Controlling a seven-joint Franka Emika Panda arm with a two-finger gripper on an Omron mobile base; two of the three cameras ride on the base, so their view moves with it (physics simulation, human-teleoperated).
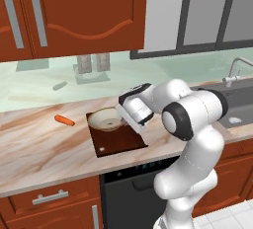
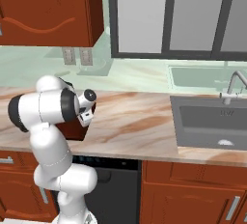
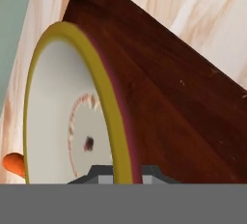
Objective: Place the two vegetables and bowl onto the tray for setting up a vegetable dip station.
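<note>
My gripper (image 1: 120, 116) is shut on the right rim of the bowl (image 1: 105, 119), which has a tan rim and a pale inside and sits over the far end of the dark brown tray (image 1: 121, 143). In the hand view the bowl's (image 3: 58, 121) yellow-tan rim runs down between the finger tips of my gripper (image 3: 124, 175), with the tray (image 3: 169, 97) behind it. Whether the bowl rests on the board or hangs just above it, I cannot tell. The orange carrot (image 1: 64, 120) lies on the counter left of the tray, and its tip (image 3: 14, 164) shows beside the bowl.
A slim grey-green shape (image 1: 60, 86), the carrot's reflection, shows far back to the left in the glossy wall. The sink (image 2: 212, 121) with its tap (image 2: 234, 85) is on the right. Wall cabinets (image 1: 74, 11) hang above. In the right base view my arm covers most of the tray (image 2: 77, 129).
</note>
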